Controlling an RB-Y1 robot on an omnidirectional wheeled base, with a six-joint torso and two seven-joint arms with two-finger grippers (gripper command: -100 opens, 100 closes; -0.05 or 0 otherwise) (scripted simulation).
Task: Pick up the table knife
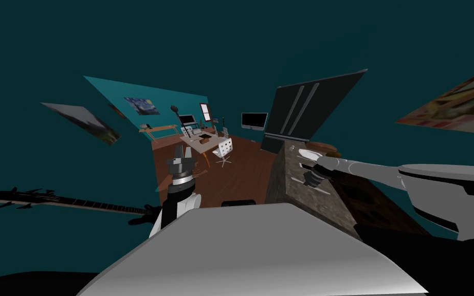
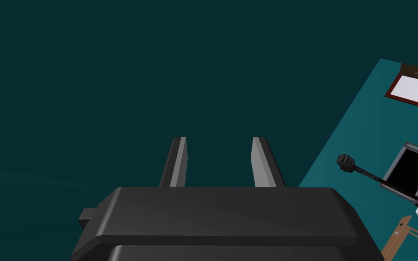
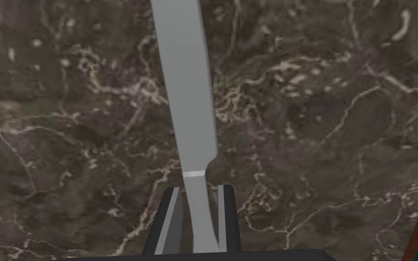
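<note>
One table knife (image 3: 187, 90) lies flat on the tabletop (image 3: 339, 136), a dark brown stone-like slab with pale, branching veins. The knife is plain matte grey: a long, flat, broad blade that steps in at a small notch, crossed by a thin pale band, to a narrower handle. The right end effector (image 3: 200, 186) is down over the handle. Its two thin blade-like fingers (image 3: 172, 217) are drawn narrow, one on each side of the handle but not yet closed on it, while the blade runs on away from them across the stone.

In the head view the right arm reaches in from the right to the right end effector (image 1: 310, 177), which is low on the mottled tabletop (image 1: 282, 190).

The left end effector (image 1: 183, 149) is held up on the left, well apart from the tabletop. Its two grey fingers (image 2: 178, 161) stand parallel and apart, with nothing between them.
</note>
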